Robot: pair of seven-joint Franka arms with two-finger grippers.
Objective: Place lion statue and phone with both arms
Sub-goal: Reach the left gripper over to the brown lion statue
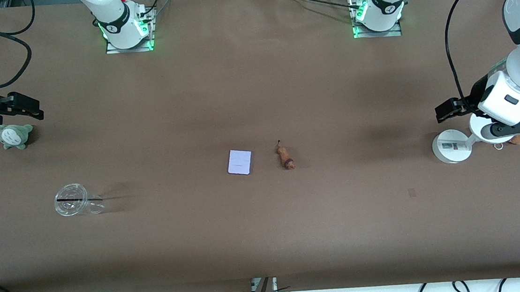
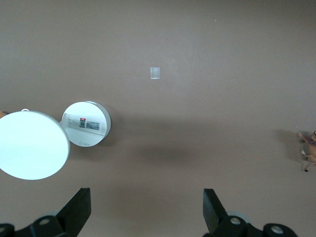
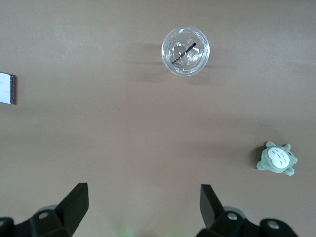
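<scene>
Currently both grippers are spread wide and empty: the left gripper (image 2: 147, 210) is held over bare table beside the white round stand (image 1: 451, 146), the right gripper (image 3: 143, 210) over bare table well to one side of the grey-green plush (image 1: 15, 136). The phone (image 1: 239, 162) lies flat mid-table, well apart from the stand, with the lion statue (image 1: 285, 157) just beside it toward the stand. Each arm is best lowered squarely over its own object, the statue being pinched across its narrow body.

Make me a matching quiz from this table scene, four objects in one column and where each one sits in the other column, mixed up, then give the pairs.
Things:
1. phone
2. lion statue
3. clear cup
4. grey-green plush

Places:
A. at the right arm's end, off to one side of the right tool
B. mid-table, on the side toward the left arm
C. mid-table, on the side toward the right arm
D. toward the right arm's end, nearer the front camera than the plush

Pairs: 1-C, 2-B, 3-D, 4-A
</scene>
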